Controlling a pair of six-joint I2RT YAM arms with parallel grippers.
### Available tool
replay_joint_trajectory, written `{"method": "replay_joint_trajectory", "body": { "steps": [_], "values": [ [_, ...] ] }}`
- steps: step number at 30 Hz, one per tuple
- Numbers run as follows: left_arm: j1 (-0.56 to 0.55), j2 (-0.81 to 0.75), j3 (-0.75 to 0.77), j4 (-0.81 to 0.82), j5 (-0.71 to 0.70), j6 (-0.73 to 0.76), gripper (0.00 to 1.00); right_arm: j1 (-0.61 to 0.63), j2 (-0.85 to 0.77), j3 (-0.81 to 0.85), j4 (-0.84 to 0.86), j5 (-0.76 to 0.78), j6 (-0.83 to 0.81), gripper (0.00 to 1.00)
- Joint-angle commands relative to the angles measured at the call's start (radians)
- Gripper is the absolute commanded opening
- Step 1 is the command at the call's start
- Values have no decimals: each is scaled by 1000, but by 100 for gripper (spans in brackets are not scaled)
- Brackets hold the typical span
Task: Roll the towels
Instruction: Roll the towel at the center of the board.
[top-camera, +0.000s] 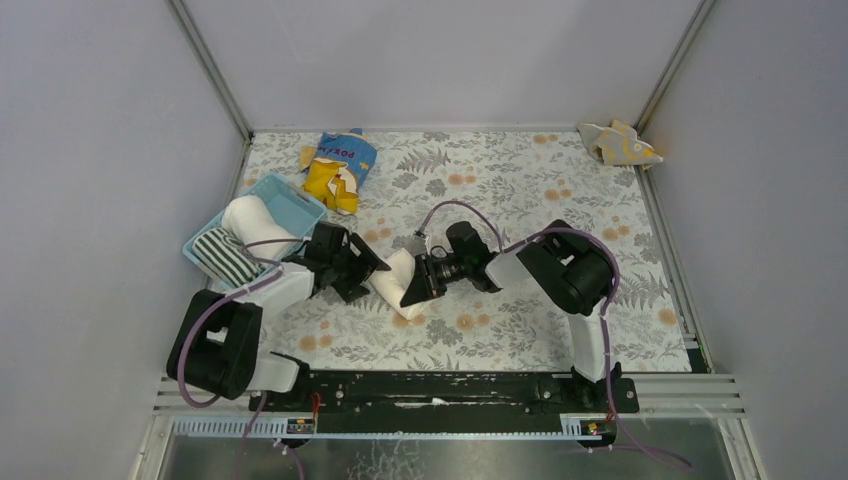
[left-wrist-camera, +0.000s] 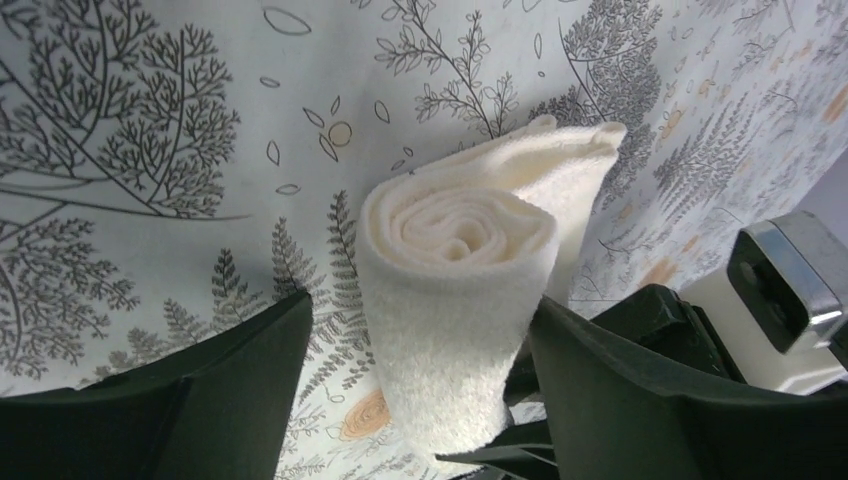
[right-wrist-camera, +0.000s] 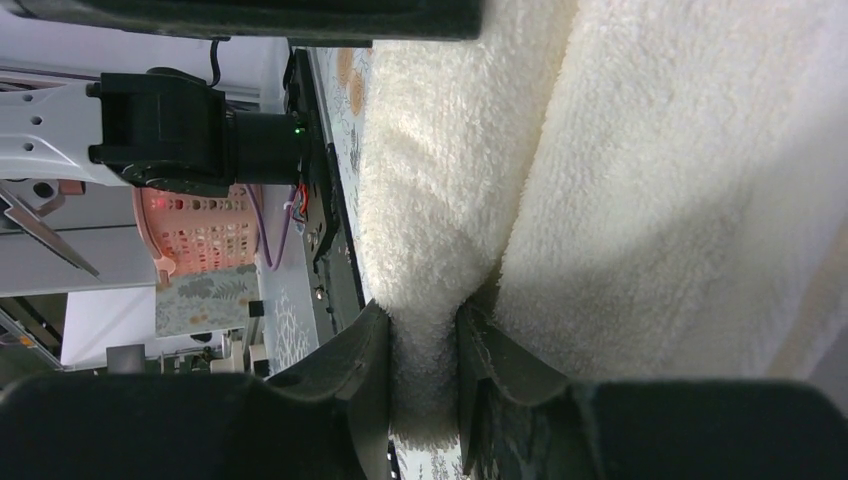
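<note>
Towel roll (left-wrist-camera: 458, 250) in pinch of right gripper (right-wrist-camera: 423, 328), left gripper (left-wrist-camera: 420, 310) wide around it, perhaps in contact.

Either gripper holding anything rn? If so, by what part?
Right gripper pinches the rolled cream towel by a fold of its cloth. Left gripper holds nothing: its jaws are open, straddling the roll.
</note>
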Motion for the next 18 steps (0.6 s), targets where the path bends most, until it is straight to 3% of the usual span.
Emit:
{"method": "replay_joint_trajectory", "body": {
  "steps": [1, 8, 18],
  "values": [
    [-2, 61, 13, 39, -57, 11, 74, 1, 29, -5, -97, 23, -8, 27],
    [-13, 176, 39, 41, -94, 51, 57, 1, -93, 41, -386, 181, -198, 39],
    [-41, 227, 62, 4, -122, 92, 49, 113, -346, 111, -763, 666, -432, 57]
  ]
}}
